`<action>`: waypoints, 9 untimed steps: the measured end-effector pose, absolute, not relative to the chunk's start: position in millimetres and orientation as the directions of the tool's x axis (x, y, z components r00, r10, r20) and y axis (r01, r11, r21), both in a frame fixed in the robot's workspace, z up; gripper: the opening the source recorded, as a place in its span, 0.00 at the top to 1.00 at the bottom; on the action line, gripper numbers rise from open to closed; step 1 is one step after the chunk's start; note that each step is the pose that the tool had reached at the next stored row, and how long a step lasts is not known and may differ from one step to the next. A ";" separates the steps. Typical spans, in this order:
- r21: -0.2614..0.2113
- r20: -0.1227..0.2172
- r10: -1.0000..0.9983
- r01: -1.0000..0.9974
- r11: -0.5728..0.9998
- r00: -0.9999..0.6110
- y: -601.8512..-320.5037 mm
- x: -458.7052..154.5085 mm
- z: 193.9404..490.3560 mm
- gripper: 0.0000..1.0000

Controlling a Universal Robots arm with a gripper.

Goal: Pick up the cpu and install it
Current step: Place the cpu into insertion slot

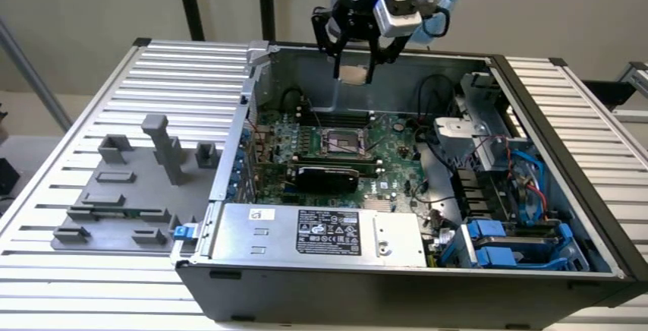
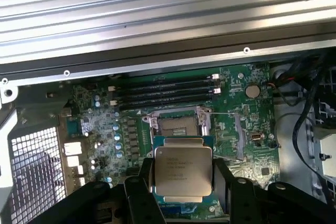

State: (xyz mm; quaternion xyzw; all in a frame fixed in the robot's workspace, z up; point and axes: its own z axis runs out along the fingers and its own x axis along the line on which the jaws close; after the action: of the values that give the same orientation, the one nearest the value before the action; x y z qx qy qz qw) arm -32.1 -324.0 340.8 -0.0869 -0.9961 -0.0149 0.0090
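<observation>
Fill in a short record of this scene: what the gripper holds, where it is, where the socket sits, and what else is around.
held: cpu, metal top up, clamped by the gripper
gripper position: raised over the open computer case, near its far wall in the exterior view
cpu socket: on the green motherboard, below the cpu, apart from it
near edge of case: power supply
exterior view's left: grey fixture blocks on the slatted table

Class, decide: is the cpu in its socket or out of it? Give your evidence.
Out: the pincer grips the cpu above the motherboard; the socket below sits bare.
</observation>
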 end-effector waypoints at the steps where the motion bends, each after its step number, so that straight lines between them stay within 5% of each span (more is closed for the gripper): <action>1: 0.028 0.021 0.190 0.191 0.981 -0.981 -324.0 -32.1 339.3 0.45; 9: 0.028 0.021 0.330 0.331 0.943 -0.944 -324.0 -32.1 326.9 0.45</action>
State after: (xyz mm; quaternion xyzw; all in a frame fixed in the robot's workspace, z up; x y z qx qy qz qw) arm -32.1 -324.0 326.9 -0.1676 -0.9857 -0.0155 0.0078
